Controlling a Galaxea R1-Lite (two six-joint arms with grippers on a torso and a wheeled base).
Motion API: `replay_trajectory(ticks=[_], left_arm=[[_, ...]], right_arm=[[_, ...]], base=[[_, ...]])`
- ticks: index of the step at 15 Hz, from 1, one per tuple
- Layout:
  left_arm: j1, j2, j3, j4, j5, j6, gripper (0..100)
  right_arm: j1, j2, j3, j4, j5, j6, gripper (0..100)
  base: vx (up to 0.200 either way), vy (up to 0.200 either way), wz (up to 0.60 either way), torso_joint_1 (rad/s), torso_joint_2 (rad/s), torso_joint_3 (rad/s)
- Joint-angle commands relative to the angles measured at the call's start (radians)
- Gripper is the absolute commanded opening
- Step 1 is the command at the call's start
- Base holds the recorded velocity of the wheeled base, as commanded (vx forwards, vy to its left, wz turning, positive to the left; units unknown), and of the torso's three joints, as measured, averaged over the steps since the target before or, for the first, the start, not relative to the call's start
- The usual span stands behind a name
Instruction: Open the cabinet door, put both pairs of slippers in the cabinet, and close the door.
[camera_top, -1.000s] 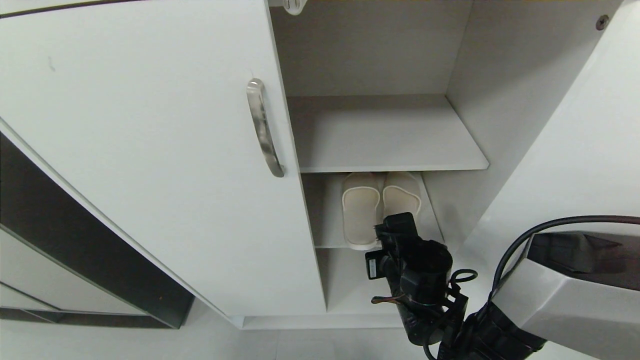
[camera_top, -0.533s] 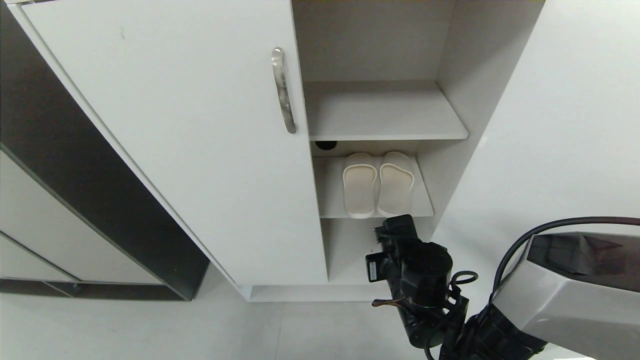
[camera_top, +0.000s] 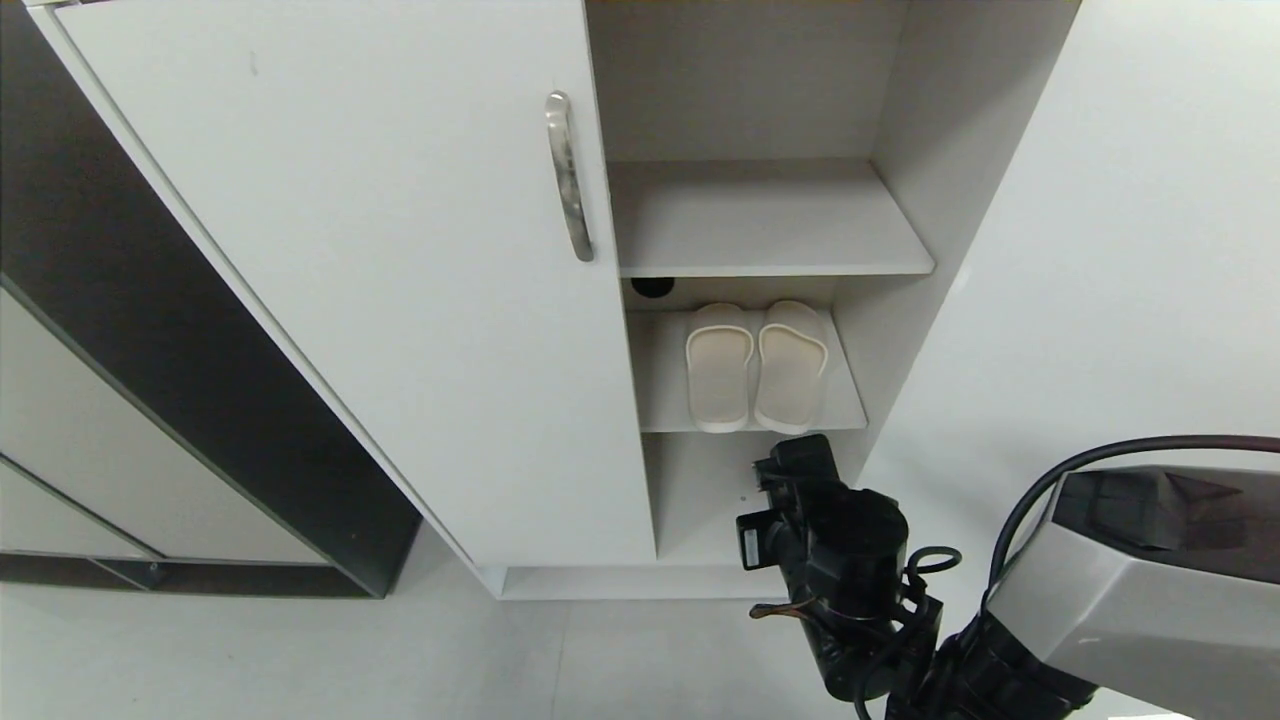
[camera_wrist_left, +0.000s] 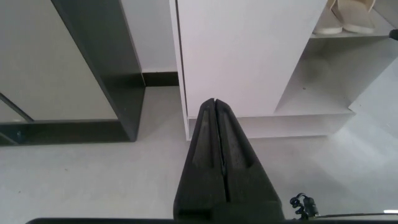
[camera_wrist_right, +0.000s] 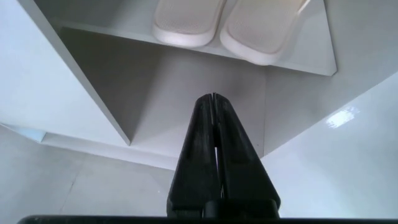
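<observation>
Cream slippers (camera_top: 757, 365) sit paired on the middle shelf (camera_top: 655, 385). I judge them light, soft and bendy, best pinched at the near heel rims. My right fingers (camera_wrist_right: 202, 130) and left fingers (camera_wrist_left: 205, 130) are pressed together, empty.

The floor (camera_top: 300, 660) is pale grey and smooth. On the left stands a dark panel (camera_top: 150, 330). Next to it, lower down, is a pale grey front (camera_top: 60, 420) with a dark strip (camera_top: 200, 580) under it.
</observation>
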Motion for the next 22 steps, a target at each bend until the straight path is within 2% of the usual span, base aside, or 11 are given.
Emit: replay_trajectory(ticks=[1, 6, 15, 21, 22], left_arm=[[-0.001, 0.001, 0.0, 0.001, 0.001, 0.001, 0], [0.0, 0.001, 0.0, 0.001, 0.001, 0.001, 0], [-0.001, 0.001, 0.0, 0.001, 0.001, 0.003, 0], [-0.001, 0.001, 0.0, 0.001, 0.001, 0.004, 0], [-0.001, 0.0, 0.0, -0.001, 0.001, 0.003, 0]], right_arm=[[0.001, 0.004, 0.001, -0.001, 0.0, 0.0, 0], [0.001, 0.004, 0.006, -0.001, 0.0, -0.002, 0], [0.001, -0.008, 0.055, 0.001, 0.011, -0.005, 0], [0.001, -0.134, 0.22, 0.012, 0.232, -0.003, 0], [0.001, -0.133, 0.226, 0.01, 0.233, -0.003, 0]], base=[[0.0, 0.0, 0.0, 0.0, 0.0, 0.0], [0.0, 0.0, 0.0, 0.002, 0.0, 0.039], [0.0, 0.0, 0.0, 0.004, 0.0, 0.197], [0.0, 0.0, 0.0, 0.0, 0.0, 0.111], [0.0, 0.0, 0.0, 0.0, 0.0, 0.0]])
